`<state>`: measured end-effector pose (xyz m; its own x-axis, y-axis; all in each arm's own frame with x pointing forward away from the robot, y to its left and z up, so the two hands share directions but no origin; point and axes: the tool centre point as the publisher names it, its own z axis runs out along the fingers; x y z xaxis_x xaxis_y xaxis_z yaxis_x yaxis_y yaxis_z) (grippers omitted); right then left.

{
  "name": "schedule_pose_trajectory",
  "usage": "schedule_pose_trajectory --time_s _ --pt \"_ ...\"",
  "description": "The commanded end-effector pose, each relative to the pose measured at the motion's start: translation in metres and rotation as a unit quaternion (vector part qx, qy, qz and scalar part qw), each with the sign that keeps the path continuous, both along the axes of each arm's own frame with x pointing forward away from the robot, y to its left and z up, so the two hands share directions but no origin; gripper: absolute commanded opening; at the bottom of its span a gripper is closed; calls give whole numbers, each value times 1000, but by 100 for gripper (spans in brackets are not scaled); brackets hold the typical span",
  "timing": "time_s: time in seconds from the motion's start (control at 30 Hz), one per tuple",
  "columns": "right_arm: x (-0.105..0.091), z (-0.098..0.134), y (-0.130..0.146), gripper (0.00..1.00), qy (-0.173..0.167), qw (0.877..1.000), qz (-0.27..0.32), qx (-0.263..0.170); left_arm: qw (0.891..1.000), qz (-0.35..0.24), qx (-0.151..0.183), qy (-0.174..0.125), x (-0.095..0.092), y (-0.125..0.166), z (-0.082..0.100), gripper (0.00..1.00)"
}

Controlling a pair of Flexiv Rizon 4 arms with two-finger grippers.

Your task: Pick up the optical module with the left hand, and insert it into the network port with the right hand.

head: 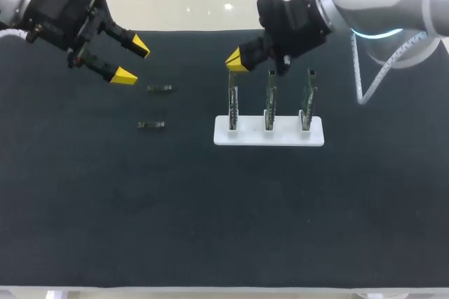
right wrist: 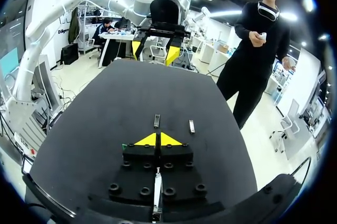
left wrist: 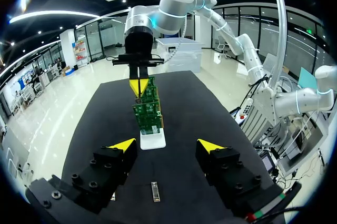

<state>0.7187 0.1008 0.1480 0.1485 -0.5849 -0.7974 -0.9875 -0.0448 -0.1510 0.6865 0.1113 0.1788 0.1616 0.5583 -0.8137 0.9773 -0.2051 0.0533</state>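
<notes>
Two small dark optical modules lie on the black mat, one [head: 161,88] farther back and one [head: 151,125] nearer. My left gripper [head: 133,61] hangs open above and left of them, holding nothing. In the left wrist view one module [left wrist: 154,191] lies on the mat below the gap between the wide-open fingers of the left gripper [left wrist: 166,145]. My right gripper [head: 237,60] is shut with nothing visible in it, just above the leftmost green board [head: 233,106] on the white base [head: 280,135]. The right wrist view shows both modules [right wrist: 156,121] [right wrist: 191,126] ahead of the shut right gripper [right wrist: 158,139].
The white base carries three upright green circuit boards in a row: left, middle [head: 269,102] and right [head: 307,102]. From the left wrist they line up behind one another [left wrist: 147,109] on the base [left wrist: 153,141]. Black mat stretches toward the front edge.
</notes>
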Motion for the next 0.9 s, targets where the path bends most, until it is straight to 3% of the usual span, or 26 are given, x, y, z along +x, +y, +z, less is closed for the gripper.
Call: schedule_pose_trajectory --time_s 0.03,0.2,0.57,0.9 --pt "0 -9 1 0 -1 1000 1 0 1000 0 1 0 0 0 0 100" --pt "0 -11 -1 0 -2 1000 0 -2 1000 0 1 0 0 0 0 100" --pt "-1 30 -4 0 0 1000 -14 -15 1000 0 1 0 0 0 0 100" --pt "-3 52 -17 0 4 999 -18 -37 1000 0 1 0 0 0 0 100"
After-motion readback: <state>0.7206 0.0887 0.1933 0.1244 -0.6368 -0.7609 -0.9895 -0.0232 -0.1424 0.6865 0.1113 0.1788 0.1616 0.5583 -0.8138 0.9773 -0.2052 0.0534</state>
